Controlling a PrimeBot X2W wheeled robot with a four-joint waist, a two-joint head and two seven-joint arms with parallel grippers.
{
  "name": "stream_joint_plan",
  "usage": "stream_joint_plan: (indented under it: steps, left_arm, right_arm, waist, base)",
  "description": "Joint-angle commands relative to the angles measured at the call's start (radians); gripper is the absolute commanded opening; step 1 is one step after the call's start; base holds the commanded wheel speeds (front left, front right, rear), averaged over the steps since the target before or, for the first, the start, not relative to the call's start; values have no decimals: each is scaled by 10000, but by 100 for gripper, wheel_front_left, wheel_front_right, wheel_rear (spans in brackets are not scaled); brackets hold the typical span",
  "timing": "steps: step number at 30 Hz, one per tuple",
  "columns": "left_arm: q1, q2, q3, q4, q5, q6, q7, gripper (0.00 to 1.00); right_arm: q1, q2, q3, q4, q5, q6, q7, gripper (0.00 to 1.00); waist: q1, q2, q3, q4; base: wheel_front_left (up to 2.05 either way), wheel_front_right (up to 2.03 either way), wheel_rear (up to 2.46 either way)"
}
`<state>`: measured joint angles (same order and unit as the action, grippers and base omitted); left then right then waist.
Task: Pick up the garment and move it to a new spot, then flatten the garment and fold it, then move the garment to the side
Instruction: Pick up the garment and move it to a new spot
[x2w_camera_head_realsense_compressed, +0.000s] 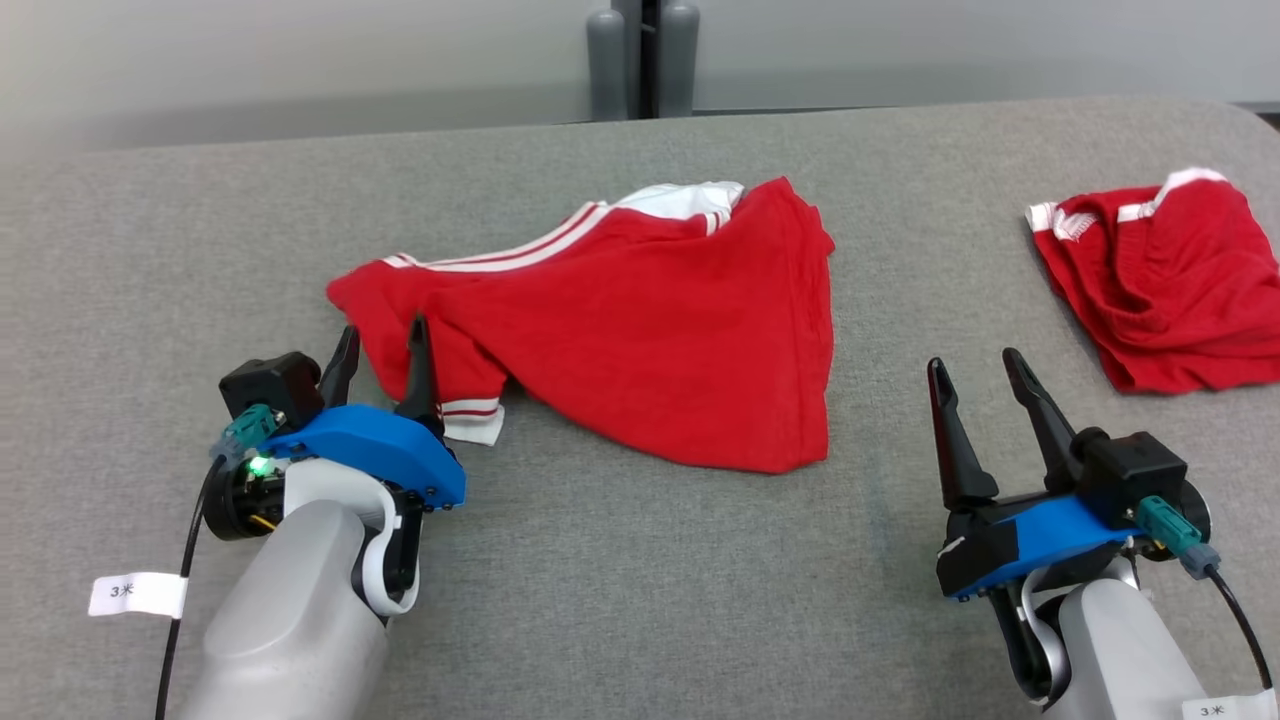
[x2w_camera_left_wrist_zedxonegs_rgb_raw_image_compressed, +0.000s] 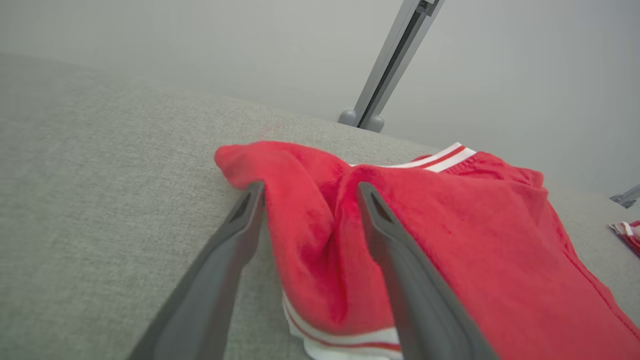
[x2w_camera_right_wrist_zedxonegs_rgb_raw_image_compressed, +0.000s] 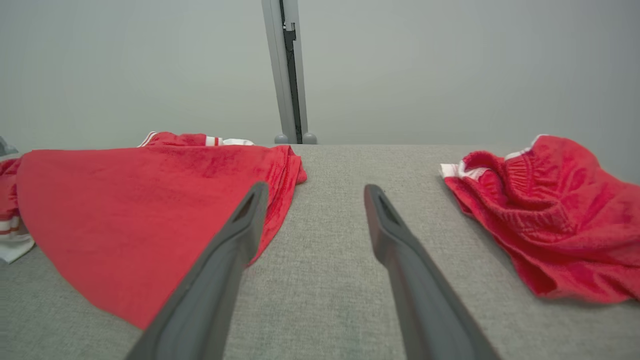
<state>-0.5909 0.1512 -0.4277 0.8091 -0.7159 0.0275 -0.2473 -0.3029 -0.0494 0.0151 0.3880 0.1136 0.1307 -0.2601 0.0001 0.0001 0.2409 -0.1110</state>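
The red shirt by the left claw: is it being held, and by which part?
Nothing is held. The left claw stands open astride the red shirt at its sleeve; the right claw is open too.

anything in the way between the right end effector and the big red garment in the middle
Nothing visible. Only bare grey table lies between the open right end effector and the garment, whose near hem faces it. The second red garment sits off to that end effector's right, outside the path.
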Motion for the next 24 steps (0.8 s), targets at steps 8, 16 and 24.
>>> stream_joint_plan:
  steps: [8,16,24]
  left_arm:
    - [927,464,343,-1181,800,-212,-181,100]
    - [3528,430,1324,-3421,1543,-179,-188,100]
    - [5570,-91,2165,-4744,2399,-122,-188,100]
  right_arm:
    - [244,-19,62,-160,-318,1,-61,100]
    - [1098,-20,365,-54,-96,1,-64,100]
    - [2012,-20,690,73,269,1,-64,100]
  waist:
    - [-1,-1,-657,410]
    - [-1,-1,-1448,716]
    - [-1,-1,-2052,827]
  base:
    - [0,0,0]
    - [0,0,0]
    - [0,0,0]
